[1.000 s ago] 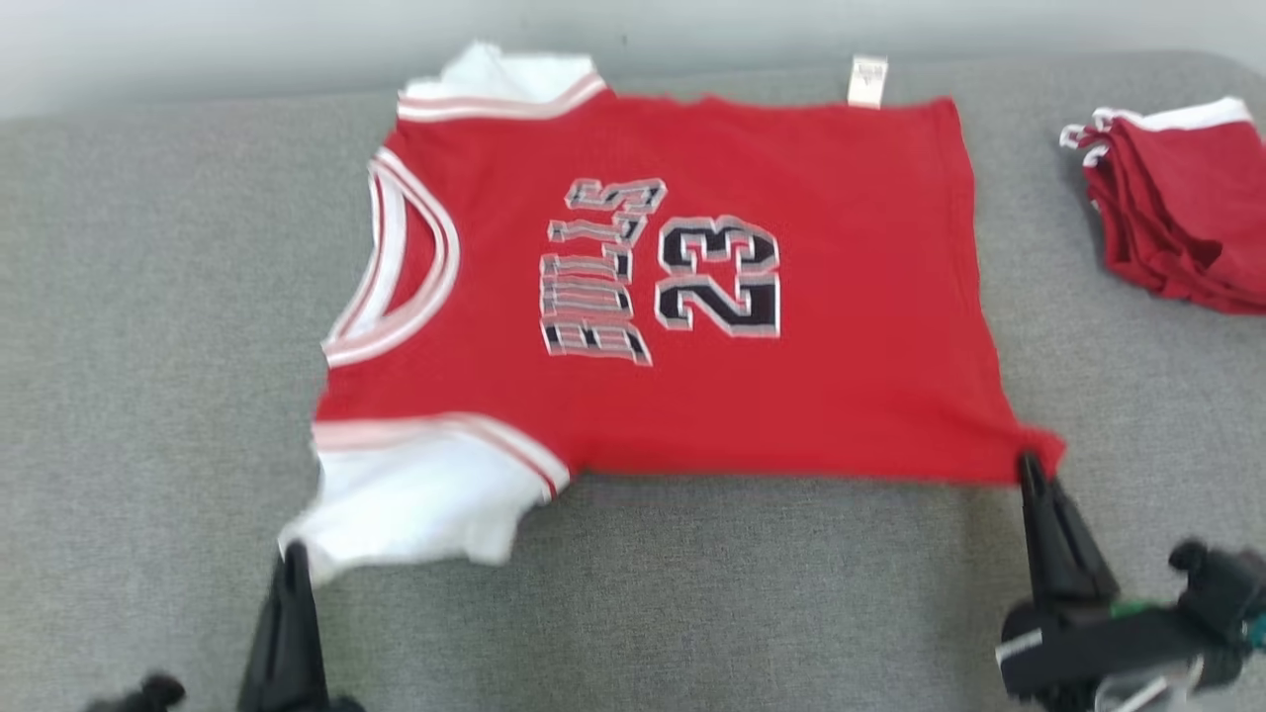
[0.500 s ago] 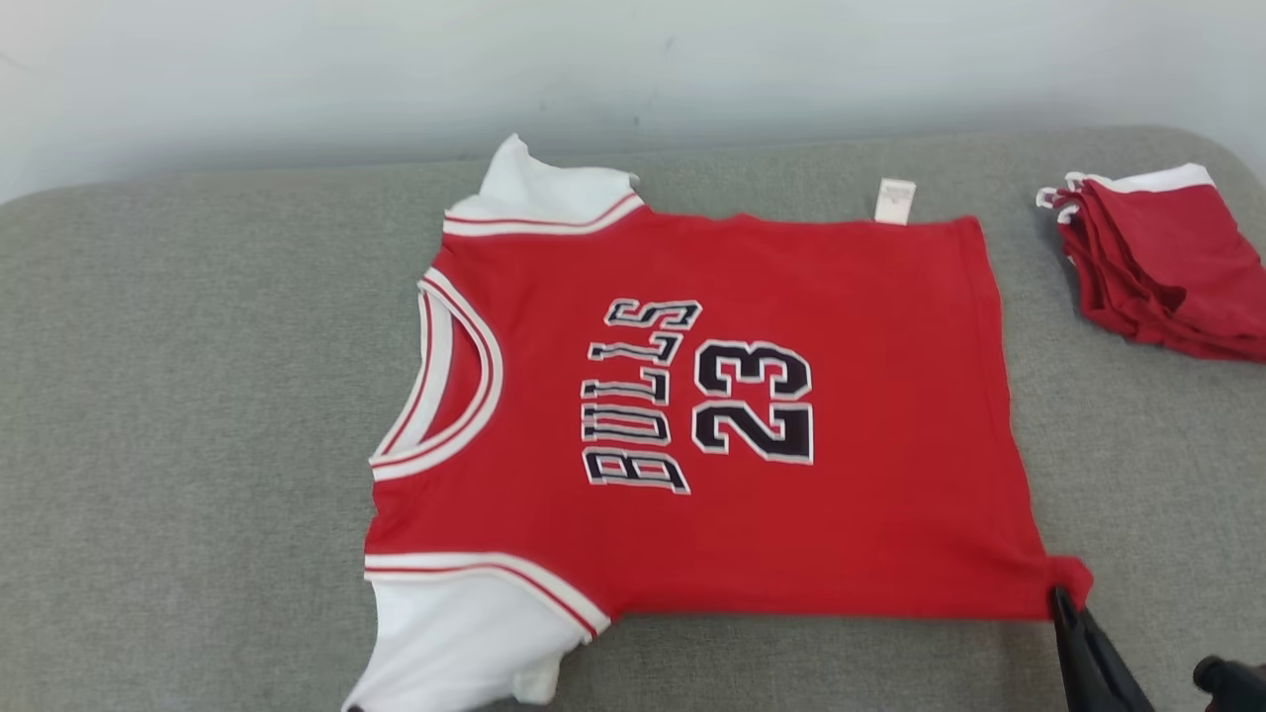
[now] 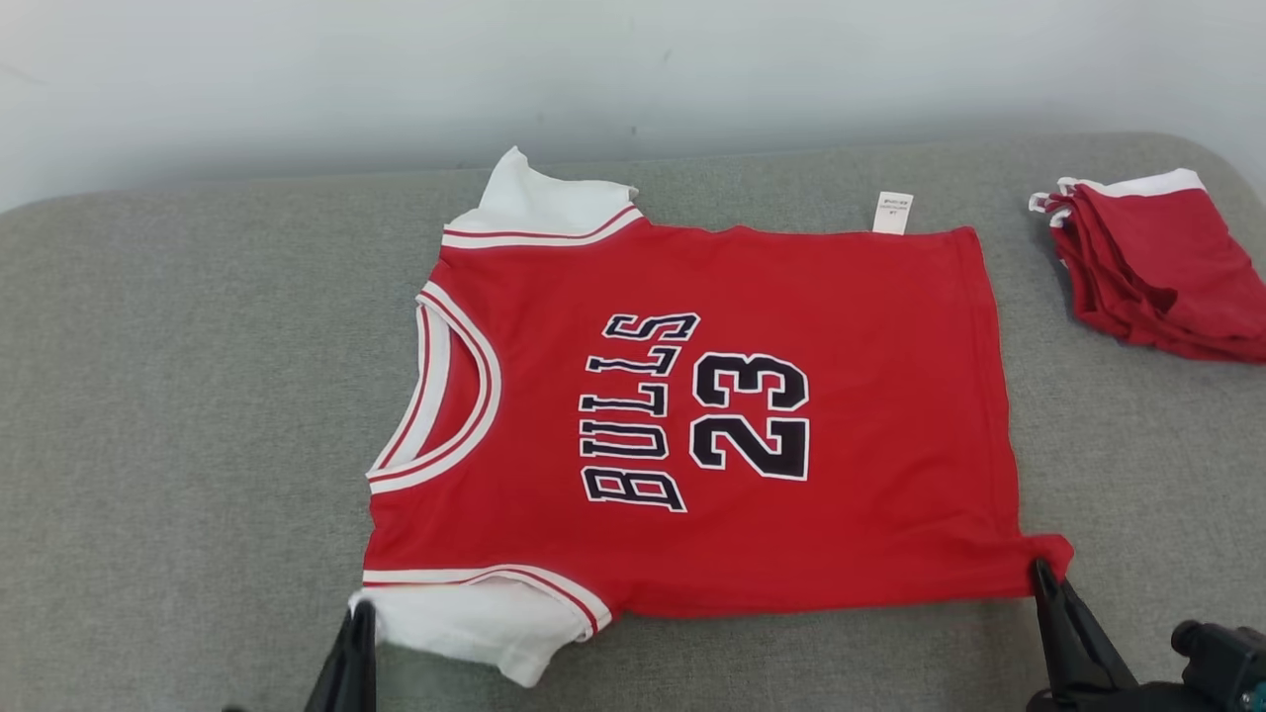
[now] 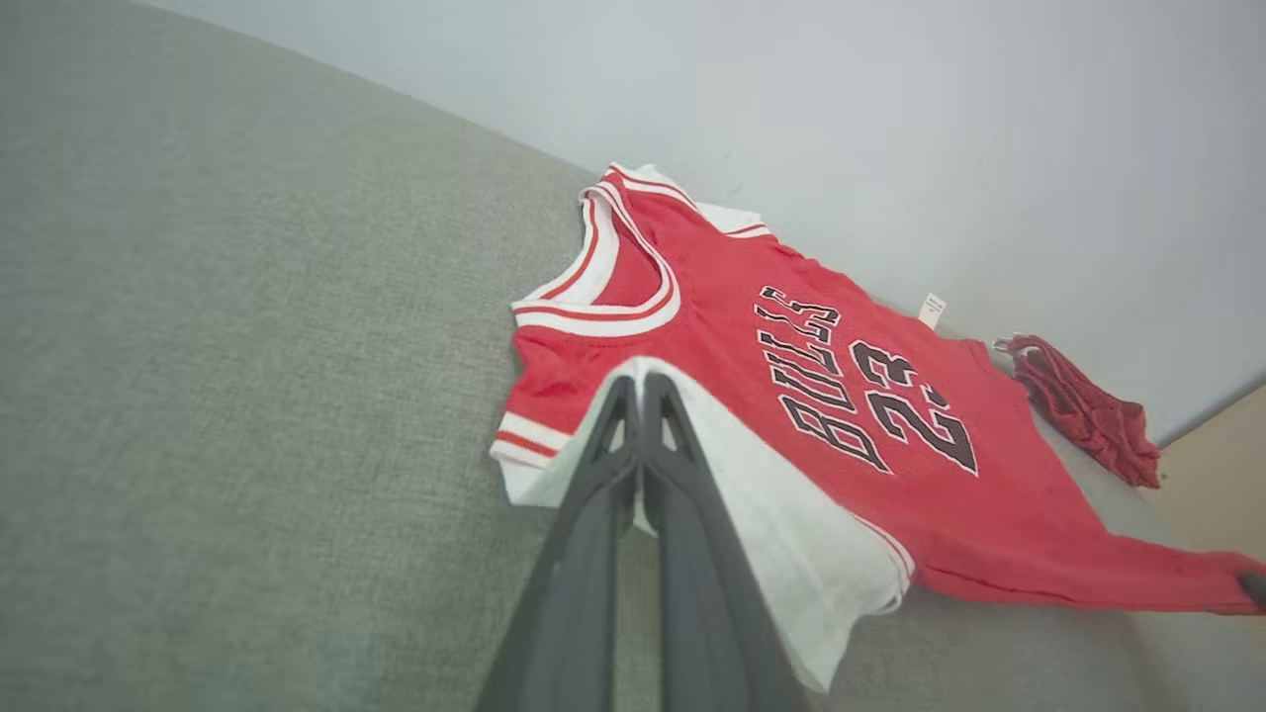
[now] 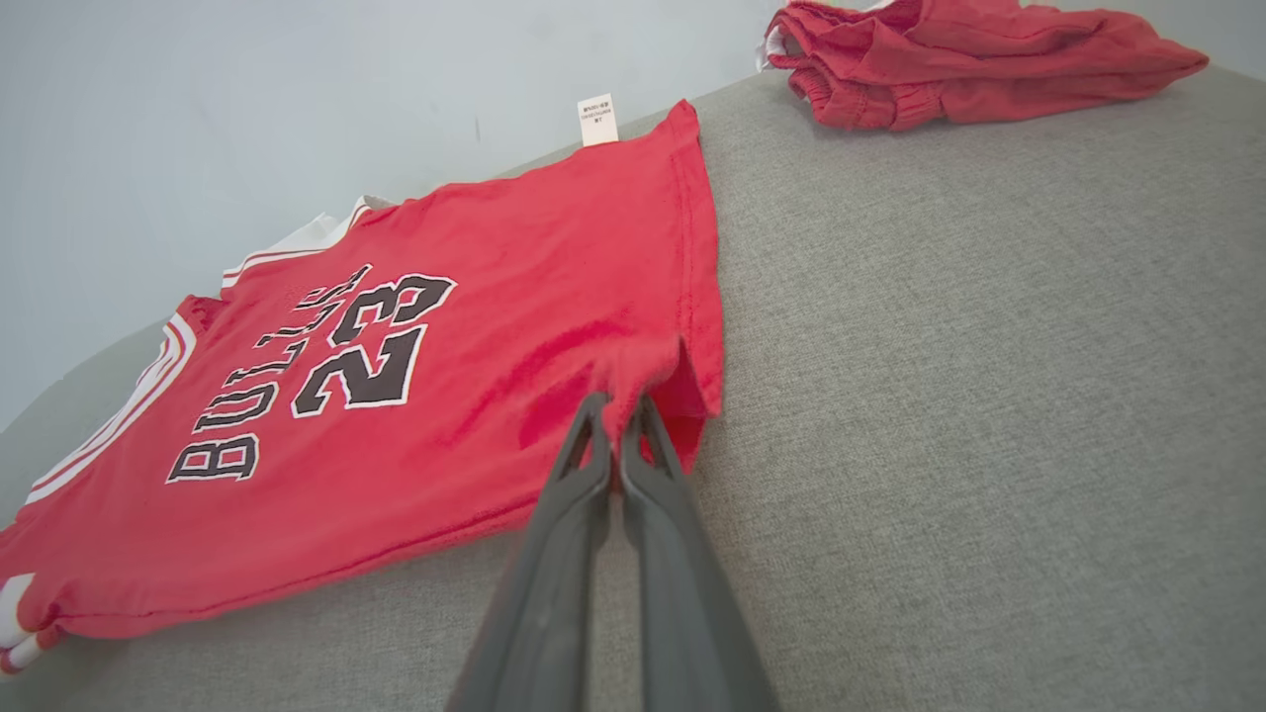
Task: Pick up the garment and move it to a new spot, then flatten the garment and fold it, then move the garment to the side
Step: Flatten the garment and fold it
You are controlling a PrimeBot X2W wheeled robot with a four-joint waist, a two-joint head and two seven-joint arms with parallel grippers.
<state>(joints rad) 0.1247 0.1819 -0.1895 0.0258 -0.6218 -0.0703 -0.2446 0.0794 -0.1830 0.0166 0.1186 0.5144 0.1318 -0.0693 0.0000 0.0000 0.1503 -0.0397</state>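
Observation:
The garment (image 3: 870, 396) is a red jersey with white sleeves and "BULLS 23" on it. It lies spread on the grey cushion (image 3: 178, 396), neck to the left. At the near left, my left gripper (image 3: 358, 608) is shut on the edge of the near white sleeve (image 3: 465, 618). The left wrist view shows that gripper (image 4: 638, 381) with the sleeve (image 4: 781, 514) draped beside its fingers. My right gripper (image 3: 1039, 566) is shut on the jersey's near right hem corner. In the right wrist view, the gripper (image 5: 618, 400) pinches that puckered red corner of the jersey (image 5: 554, 257).
A folded pile of red shorts (image 3: 1157, 267) with white trim lies at the cushion's back right, also seen as the shorts (image 5: 969, 49) beyond the hem. A pale wall (image 3: 633, 69) rises right behind the cushion. Grey cushion extends left of the jersey.
The head camera has shifted, so the whole picture sits lower than a second ago. Both grippers keep their hold on the sleeve and the hem corner. The jersey stays spread flat.

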